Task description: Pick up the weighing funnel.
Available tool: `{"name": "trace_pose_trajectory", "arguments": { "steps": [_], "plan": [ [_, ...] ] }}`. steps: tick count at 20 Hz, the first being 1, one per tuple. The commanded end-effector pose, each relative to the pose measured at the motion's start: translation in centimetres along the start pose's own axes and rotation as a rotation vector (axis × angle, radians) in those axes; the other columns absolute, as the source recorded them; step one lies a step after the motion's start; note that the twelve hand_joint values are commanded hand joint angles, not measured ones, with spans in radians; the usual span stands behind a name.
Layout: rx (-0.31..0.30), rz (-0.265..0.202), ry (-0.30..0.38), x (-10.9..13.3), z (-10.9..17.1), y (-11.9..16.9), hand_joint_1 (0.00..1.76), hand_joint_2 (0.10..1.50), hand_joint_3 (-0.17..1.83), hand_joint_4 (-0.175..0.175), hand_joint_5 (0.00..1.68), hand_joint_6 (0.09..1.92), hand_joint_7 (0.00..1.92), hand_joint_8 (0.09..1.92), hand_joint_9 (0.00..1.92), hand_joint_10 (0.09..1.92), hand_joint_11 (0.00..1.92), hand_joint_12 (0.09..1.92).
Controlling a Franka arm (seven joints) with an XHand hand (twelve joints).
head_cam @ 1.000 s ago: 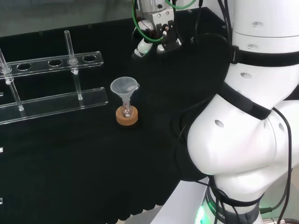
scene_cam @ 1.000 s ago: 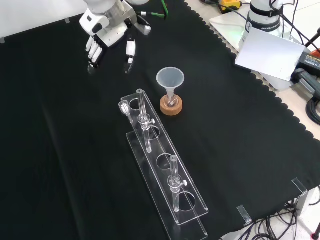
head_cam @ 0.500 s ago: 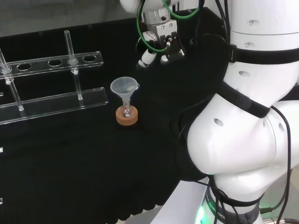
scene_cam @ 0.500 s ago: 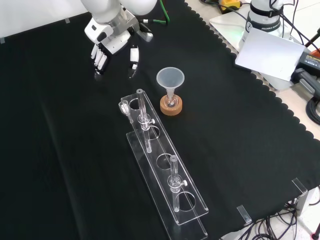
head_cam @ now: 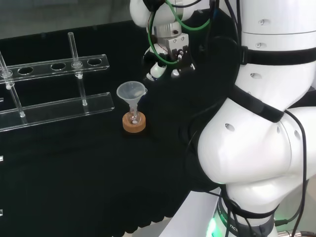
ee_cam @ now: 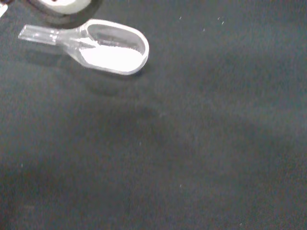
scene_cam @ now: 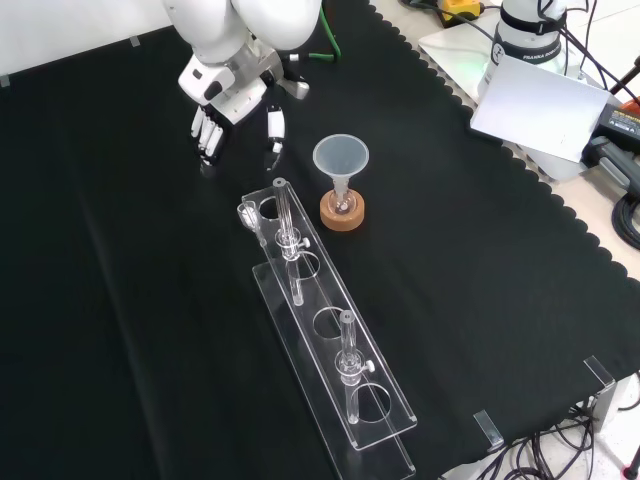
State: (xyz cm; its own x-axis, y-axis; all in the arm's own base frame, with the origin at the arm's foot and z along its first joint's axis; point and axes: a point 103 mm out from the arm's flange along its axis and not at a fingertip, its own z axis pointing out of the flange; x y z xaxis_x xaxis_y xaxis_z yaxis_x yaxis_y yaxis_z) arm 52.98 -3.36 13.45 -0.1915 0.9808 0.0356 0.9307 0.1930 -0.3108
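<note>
The weighing funnel point(ee_cam: 110, 48) is a small clear scoop with a short stem. It lies on the black cloth with white powder in its bowl, close under the hand in the wrist view. The black and white hand point(scene_cam: 228, 92) hangs over the cloth with its fingers point(scene_cam: 208, 135) pointing down and relaxed, open and holding nothing. In the head view the hand point(head_cam: 170, 52) is above and right of the big funnel. A blurred white part of the hand point(ee_cam: 62, 4) sits close to the scoop's stem.
The big funnel point(scene_cam: 341, 157) stands in a small flask on a cork ring point(scene_cam: 342, 211), right of the hand in the front view. A clear tube rack point(scene_cam: 330, 340) with upright tubes lies nearer the camera. White arm links point(head_cam: 266, 123) stand at the head view's right.
The hand has come down and nearer to the big funnel and the rack, lower in the front view. Its fingers stay open. Funnel and rack have not moved.
</note>
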Motion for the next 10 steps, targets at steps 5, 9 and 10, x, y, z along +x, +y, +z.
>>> {"name": "trace_pose_trajectory", "arguments": {
  "steps": [5,9,10],
  "plan": [
    [0.017,-0.041,0.036,0.3,3.3,1.7,0.71,0.66,0.41,-0.032,0.5,0.45,0.53,0.69,0.84,0.48,0.58,1.26],
    [0.014,-0.03,0.014,1.0,3.7,2.1,0.72,0.66,0.42,-0.031,0.49,0.52,0.54,0.69,0.84,0.48,0.59,1.25],
    [0.014,-0.028,0.009,1.2,3.8,2.2,0.72,0.66,0.42,-0.031,0.5,0.52,0.54,0.7,0.84,0.48,0.59,1.25]
  ]
}}
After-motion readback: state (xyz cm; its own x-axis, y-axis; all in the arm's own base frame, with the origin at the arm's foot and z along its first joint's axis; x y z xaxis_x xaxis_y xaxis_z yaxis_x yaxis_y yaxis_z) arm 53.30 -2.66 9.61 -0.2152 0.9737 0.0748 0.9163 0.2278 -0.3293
